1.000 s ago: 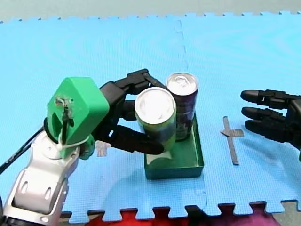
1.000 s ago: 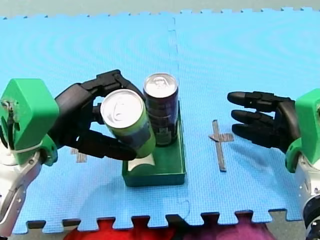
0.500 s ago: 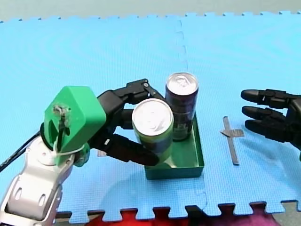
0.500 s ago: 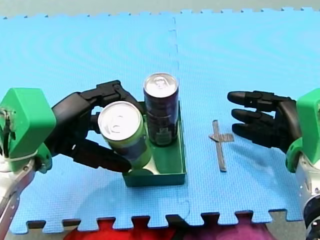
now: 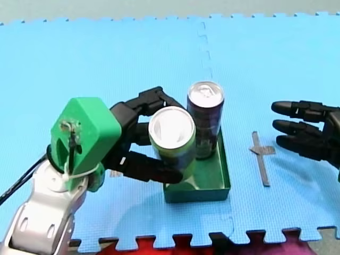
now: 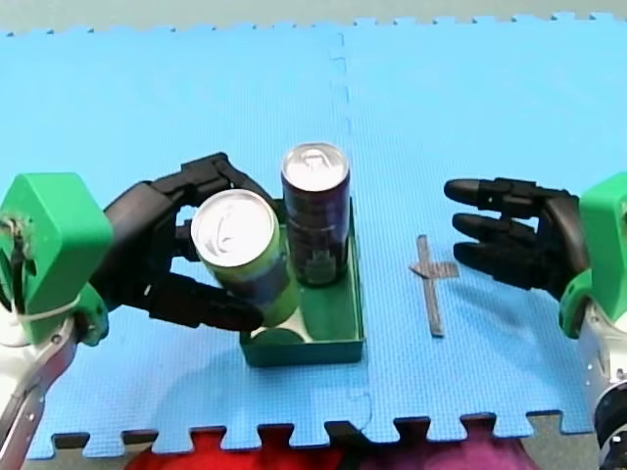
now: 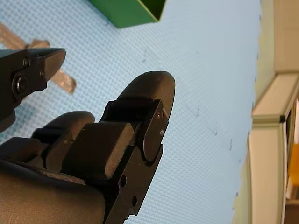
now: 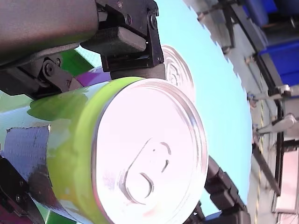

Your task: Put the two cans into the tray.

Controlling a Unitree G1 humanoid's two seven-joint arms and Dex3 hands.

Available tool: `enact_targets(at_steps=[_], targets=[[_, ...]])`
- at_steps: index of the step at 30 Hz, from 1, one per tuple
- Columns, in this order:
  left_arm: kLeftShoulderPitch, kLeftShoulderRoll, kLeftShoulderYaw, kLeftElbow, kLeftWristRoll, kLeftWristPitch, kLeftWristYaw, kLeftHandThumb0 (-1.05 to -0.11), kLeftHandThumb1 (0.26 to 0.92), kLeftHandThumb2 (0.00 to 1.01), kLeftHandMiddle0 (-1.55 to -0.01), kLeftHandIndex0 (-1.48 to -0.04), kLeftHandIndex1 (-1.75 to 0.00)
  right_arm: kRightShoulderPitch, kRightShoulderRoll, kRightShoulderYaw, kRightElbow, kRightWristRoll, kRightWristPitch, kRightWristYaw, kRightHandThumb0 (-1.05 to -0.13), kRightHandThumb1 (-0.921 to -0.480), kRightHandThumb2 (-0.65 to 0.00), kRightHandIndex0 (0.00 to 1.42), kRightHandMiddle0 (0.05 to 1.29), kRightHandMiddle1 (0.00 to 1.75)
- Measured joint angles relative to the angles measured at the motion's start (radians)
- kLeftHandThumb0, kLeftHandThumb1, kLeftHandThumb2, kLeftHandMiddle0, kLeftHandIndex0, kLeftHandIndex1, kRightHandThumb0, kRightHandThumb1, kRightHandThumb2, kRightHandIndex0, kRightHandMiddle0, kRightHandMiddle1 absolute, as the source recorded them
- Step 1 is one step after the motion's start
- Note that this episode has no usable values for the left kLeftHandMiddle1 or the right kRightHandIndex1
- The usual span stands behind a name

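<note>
Entry, remote station. The left hand (image 6: 167, 257) is clasped around the green can (image 6: 247, 262), with fingers over its far side and the thumb across its near side. The can is tilted, its silver top leaning toward the robot's left, and its lower end sits inside the near-left part of the tray (image 6: 353, 315). I cannot tell whether its base touches the tray floor. In the second wrist view the same can (image 8: 140, 154) sits between that hand's dark fingers (image 8: 126, 35), pull tab facing the camera, with the rim of the purple can (image 8: 181, 74) just behind it. The purple can (image 6: 315, 211) stands upright in the far part of the tray, just beside the green one; I cannot tell whether the two touch. The tray rests on the blue foam mat (image 6: 470, 117), close to the mat's near edge and roughly centred before the robot. The right hand (image 6: 511, 245) is released and holds nothing. It is over the mat to the right of the tray and apart from it. A cross of grey tape (image 6: 431, 291) lies on the mat between the tray and that hand. In the first wrist view I see a corner of the tray (image 7: 133, 11) and a tape strip (image 7: 58, 78) on the mat.
</note>
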Motion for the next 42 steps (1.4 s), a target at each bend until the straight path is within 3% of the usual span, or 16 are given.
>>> enact_targets(at_steps=[13,24,42], targets=[[-0.002,-0.02,0.006,0.032,-0.002,0.003,0.027,-0.356,0.801,0.01,-0.93,-0.53,-1.75,0.002,0.0,0.002,-0.002,0.0,0.0,-0.005,-0.619,-0.815,-0.001,0.66,1.08,0.01],[-0.015,-0.03,0.002,0.078,-0.001,0.002,0.027,-0.321,0.799,0.0,-0.92,-0.52,-1.75,0.008,0.0,-0.01,-0.005,0.015,-0.008,0.026,-0.613,-0.817,0.0,0.66,1.08,0.01],[-0.018,-0.034,-0.035,0.082,0.055,0.01,0.041,-0.297,0.806,0.01,-0.92,-0.52,-1.75,0.015,-0.003,-0.012,-0.007,0.021,-0.011,0.028,-0.611,-0.815,0.0,0.67,1.09,0.01]])
